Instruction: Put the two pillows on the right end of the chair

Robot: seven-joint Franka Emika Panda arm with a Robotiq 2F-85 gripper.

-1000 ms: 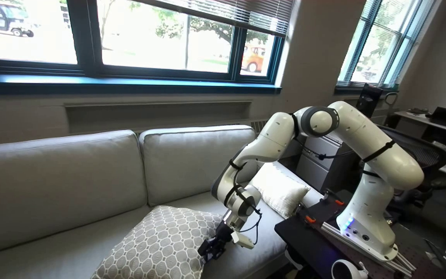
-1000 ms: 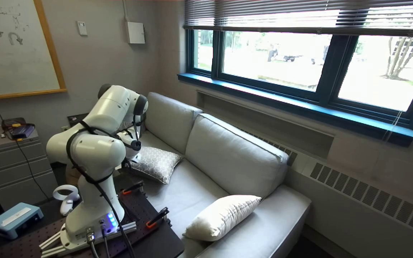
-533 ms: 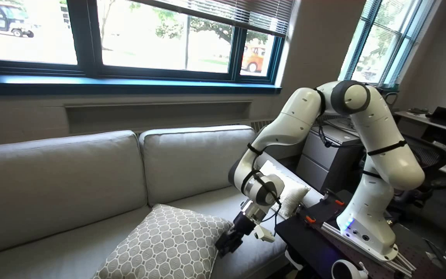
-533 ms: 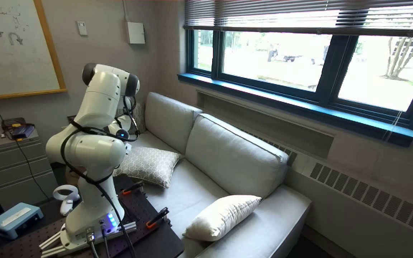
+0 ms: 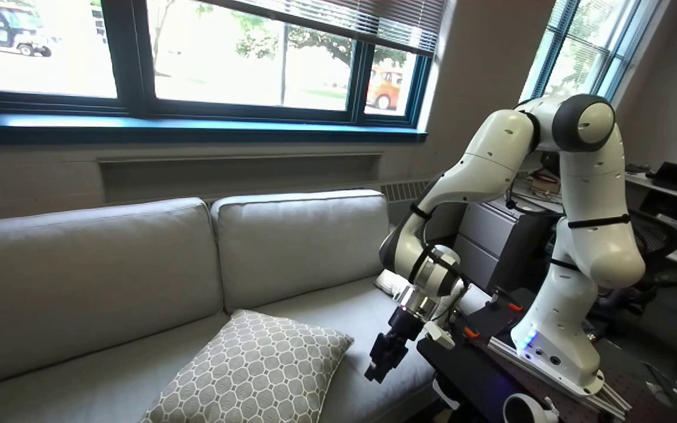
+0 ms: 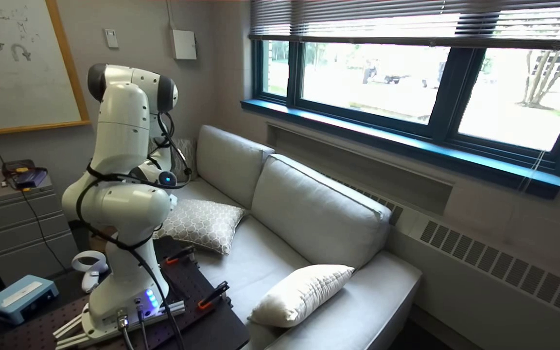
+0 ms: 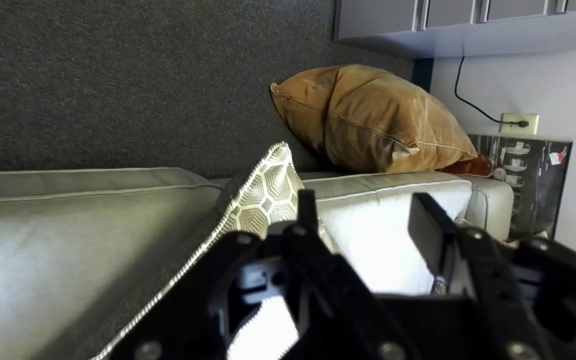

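Note:
The large tan pillow with white lattice lies on the seat of the long grey chair in both exterior views, tan pillow (image 5: 262,370) and chair (image 6: 319,209). My gripper (image 5: 374,372) hangs a short way off the pillow's near corner, not touching it. In the wrist view my gripper (image 7: 364,207) is open, with a gap between its fingers and nothing held; the tan pillow (image 7: 268,197) shows beyond the left finger. Against the chair's armrest leans the cream-white pillow (image 6: 304,294), mostly hidden by the arm in an exterior view. The arm hides the gripper in an exterior view too.
A black table (image 6: 221,321) with the robot base and orange-black clamps (image 6: 214,294) stands close to the seat's front. The wrist view shows a brown cushion (image 7: 378,117) on the floor. A striped cushion (image 6: 185,155) rests at the chair's far end.
The arm has risen and drawn back toward its base. The tan pillow came slightly with the gripper at first, then stayed put as the gripper parted from its corner.

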